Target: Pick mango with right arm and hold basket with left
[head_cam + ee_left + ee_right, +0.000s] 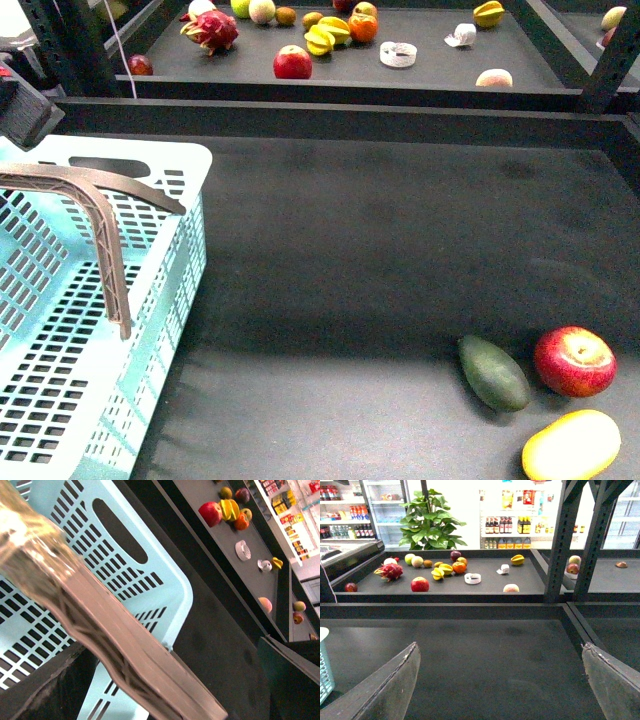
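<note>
Currently mango [571, 446] lies near right on bench [330, 250], beside red apple [574, 361]. Basket [150, 160] near left. Right fingers [390, 685] apart, empty; left fingers [45, 690] apart, straddling basket handle [125, 650].

Evenly lit from overhead in front view; no hard glare off dark matte table [380, 250]. Soft shadows beside basket [190, 250] side, under red apple [574, 360] & mango [571, 445]; small highlight on apple top, mango slightly bloomed. Left wrist view: handle [115, 640] v. close to lens, blurred, blown out at near end; bkgd sharper. Right wrist view: bright shop bkgd, white wall [470, 510] overexposed; right gripper fingers [390, 685] soft, out of focus near lens.
</note>
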